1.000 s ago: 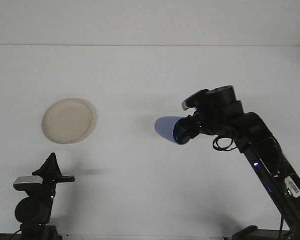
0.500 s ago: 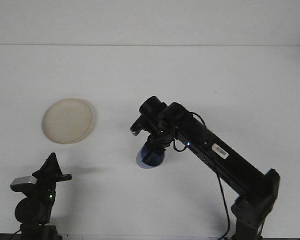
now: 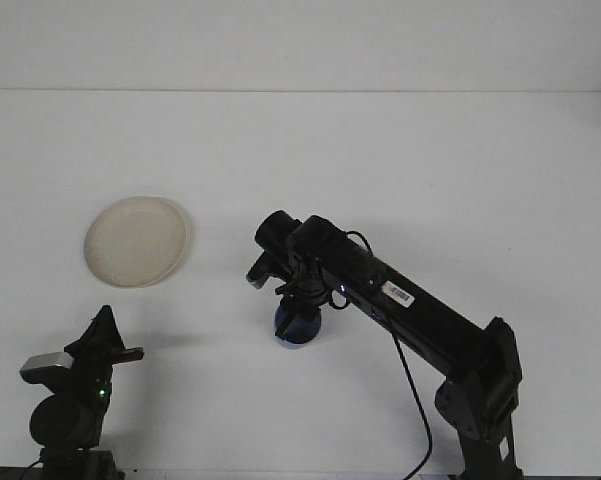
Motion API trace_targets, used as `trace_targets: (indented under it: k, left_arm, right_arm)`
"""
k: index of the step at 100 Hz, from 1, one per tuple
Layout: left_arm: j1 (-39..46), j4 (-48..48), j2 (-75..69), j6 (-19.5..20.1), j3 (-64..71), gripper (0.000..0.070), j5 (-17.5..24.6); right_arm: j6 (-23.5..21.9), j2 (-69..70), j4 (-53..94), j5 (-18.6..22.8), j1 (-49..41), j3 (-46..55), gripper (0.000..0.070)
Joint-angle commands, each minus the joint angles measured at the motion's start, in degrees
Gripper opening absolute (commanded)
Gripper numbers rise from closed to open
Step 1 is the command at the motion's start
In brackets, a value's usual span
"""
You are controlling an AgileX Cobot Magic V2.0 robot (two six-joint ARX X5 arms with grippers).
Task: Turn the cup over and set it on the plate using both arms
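**Right tool holding blue cup at mid-tabletop**

The right tool [image 3: 299,308] is gripping the blue cup [image 3: 296,327], which is sitting low on the white tabletop [image 3: 400,170], well apart from the cream plate [image 3: 136,241] at left. The left tool [image 3: 105,340] is resting near the front edge below the plate; I cannot tell its opening. Nothing is lying between cup and plate.

Surface: a plain white matte tabletop [image 3: 460,170] is seen filling most of the front view, up to a straight horizontal back edge.
Wall: a bare, pale grey-white wall [image 3: 300,45] is seen above that edge, across the whole width.
Light: the scene is lit evenly and brightly; only soft, faint grey shadows are cast on the tabletop.
Lower edge: a thin dark strip is visible along the bottom border.
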State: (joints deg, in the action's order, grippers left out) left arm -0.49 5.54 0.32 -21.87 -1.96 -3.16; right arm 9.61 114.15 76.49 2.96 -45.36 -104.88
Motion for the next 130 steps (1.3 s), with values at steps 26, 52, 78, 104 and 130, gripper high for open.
trace_targets:
  k: [26, 52, 78, 104, 130]
  left_arm:
    - [0.09, 0.55, -0.04, -0.28, 1.11, 0.0013, 0.02]
    - [0.09, 0.55, -0.04, -3.65, 0.72, 0.0011, 3.19]
    - [0.09, 0.5, -0.02, -7.04, -1.14, 0.0012, 12.13]
    - [0.09, -3.63, 3.98, -7.5, -8.76, 0.0013, 17.31]
    - [-0.02, -6.01, 22.58, 0.2, -23.56, 0.0013, 28.37]
  right_arm:
    - [0.81, 0.02, 1.77, 2.01, 0.07, -6.99, 0.0345]
    - [0.15, -8.72, 1.27, 4.57, 3.08, -14.38, 0.0345]
    - [-0.59, -19.89, -3.85, 6.64, 10.67, -12.87, 0.0345]
    - [-0.59, -34.67, -18.51, 6.69, 20.98, 5.81, 0.0345]
    - [-0.87, -54.25, -42.1, 6.71, 29.73, 35.15, 0.0345]
